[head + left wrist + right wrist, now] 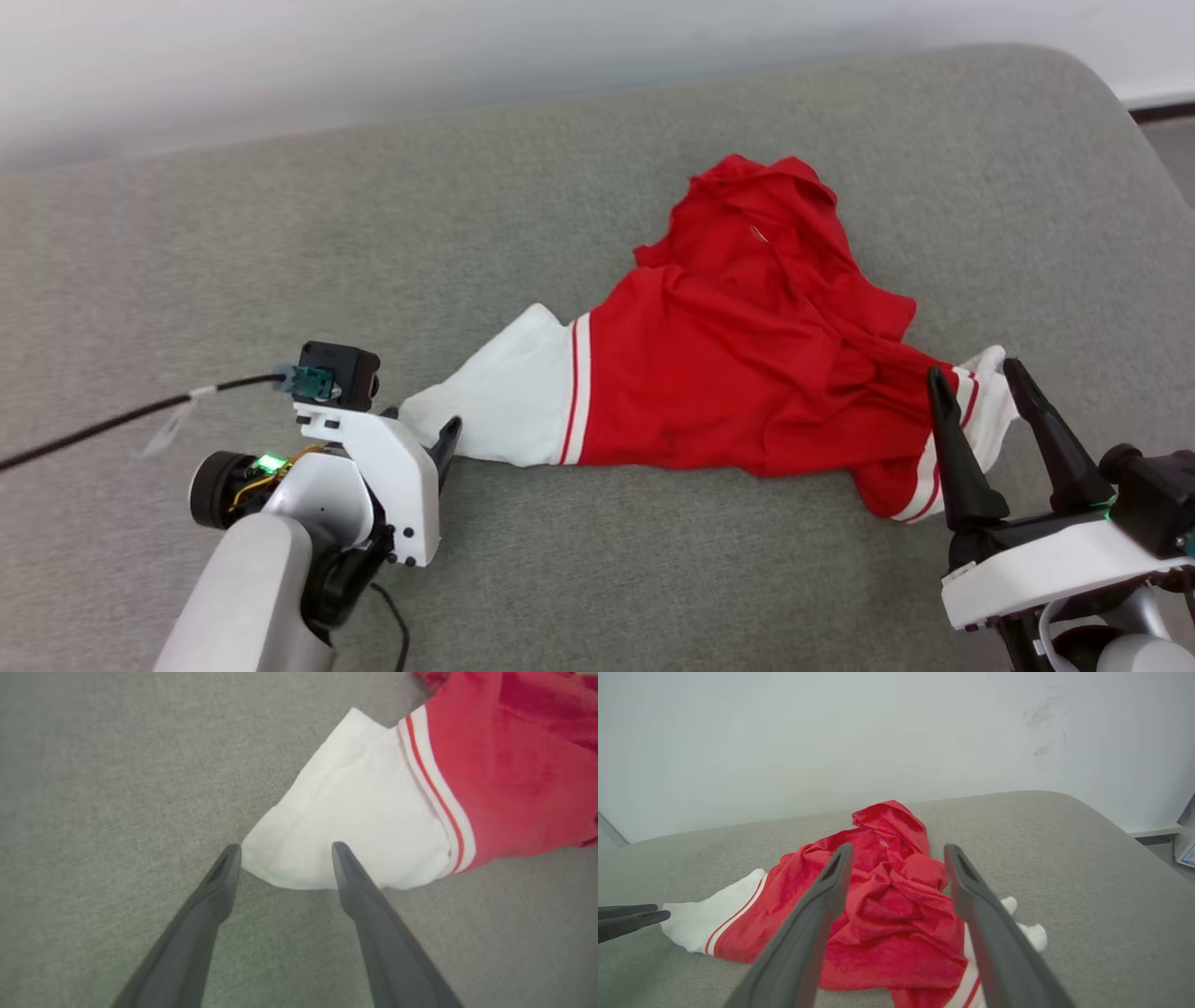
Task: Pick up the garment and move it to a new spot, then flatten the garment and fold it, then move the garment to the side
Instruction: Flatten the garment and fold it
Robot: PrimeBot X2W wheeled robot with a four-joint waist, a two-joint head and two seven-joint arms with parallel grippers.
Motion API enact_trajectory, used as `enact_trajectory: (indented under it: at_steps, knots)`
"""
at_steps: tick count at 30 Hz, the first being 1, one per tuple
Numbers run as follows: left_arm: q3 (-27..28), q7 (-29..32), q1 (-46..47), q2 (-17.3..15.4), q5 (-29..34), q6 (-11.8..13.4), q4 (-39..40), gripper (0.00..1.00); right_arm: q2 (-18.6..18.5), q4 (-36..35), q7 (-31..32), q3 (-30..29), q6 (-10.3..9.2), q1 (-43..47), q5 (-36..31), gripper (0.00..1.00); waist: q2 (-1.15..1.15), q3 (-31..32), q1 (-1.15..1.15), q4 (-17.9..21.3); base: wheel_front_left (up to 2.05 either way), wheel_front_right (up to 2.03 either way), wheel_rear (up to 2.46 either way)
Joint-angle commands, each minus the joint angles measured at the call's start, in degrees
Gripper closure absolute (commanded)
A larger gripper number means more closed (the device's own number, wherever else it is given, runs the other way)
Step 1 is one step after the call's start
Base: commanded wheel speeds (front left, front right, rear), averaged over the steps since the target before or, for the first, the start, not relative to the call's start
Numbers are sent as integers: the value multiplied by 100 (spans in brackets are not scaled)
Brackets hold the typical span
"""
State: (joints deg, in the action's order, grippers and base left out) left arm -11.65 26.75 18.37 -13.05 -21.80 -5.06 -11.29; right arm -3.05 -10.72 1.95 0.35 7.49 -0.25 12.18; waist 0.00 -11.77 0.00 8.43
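Lying crumpled on grey cushion [280,280]: garment [747,373]; left gripper [286,851] released at white sleeve [355,812], right gripper [976,373] released, empty.

Garment [738,373] — red jersey tee, white sleeves, striped trim — crumpled heap, left sleeve stretched flat.

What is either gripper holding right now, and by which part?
Nothing is held. The left gripper stands open at the cuff of the garment's white sleeve; the right gripper stands open by the other sleeve.
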Motion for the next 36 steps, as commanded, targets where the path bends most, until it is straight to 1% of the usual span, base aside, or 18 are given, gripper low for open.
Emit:
enact_trajectory:
  at_steps: [1,5,11,12,13,14,15,16,20,27,28,34,36]
  knots:
    - [-30,177,116,-77,2,-20,-89,0,19,13,-39,-3,0,-63,51,0,0,-184,0,138,0,0,0]
    - [-171,734,243,-245,34,-39,-369,0,22,132,-137,39,0,-150,170,0,0,-364,0,234,0,0,0]
    - [-664,1757,92,-301,-49,-147,-877,0,21,377,-330,68,0,-292,343,0,0,-469,0,283,0,0,0]
    - [-766,1931,57,-312,-66,-171,-952,8,21,419,-354,66,0,-310,354,0,0,-475,0,289,0,0,0]
    - [-852,2062,25,-311,-100,-191,-1001,58,21,457,-374,73,0,-331,378,0,0,-480,0,296,0,0,0]
    - [-910,2106,27,-317,-106,-206,-998,98,22,488,-397,85,0,-356,400,0,0,-488,0,304,0,0,0]
    - [-958,2123,43,-332,-124,-216,-992,100,22,513,-409,92,0,-383,410,0,0,-493,0,314,0,0,0]
    - [-971,2045,58,-353,-124,-210,-953,100,22,540,-413,90,0,-393,421,0,0,-492,0,318,0,0,0]
    - [-746,1426,137,-433,-77,-98,-709,100,21,628,-430,32,0,-405,442,0,0,-433,0,280,0,0,0]
    - [-204,336,-139,-521,-84,326,5,100,21,677,-299,-175,0,-259,466,0,0,-174,0,101,0,0,0]
    - [-57,112,-321,-531,-119,450,252,100,19,713,-215,-275,-1,-206,494,0,0,-83,0,43,0,0,0]
    - [275,-196,-975,-595,-188,770,1072,100,-17,979,128,-717,0,-68,580,0,0,122,0,-149,0,0,0]
    - [357,-226,-1186,-639,-177,874,1389,100,-151,1164,381,-897,-1,-63,667,0,0,159,0,-210,0,0,0]
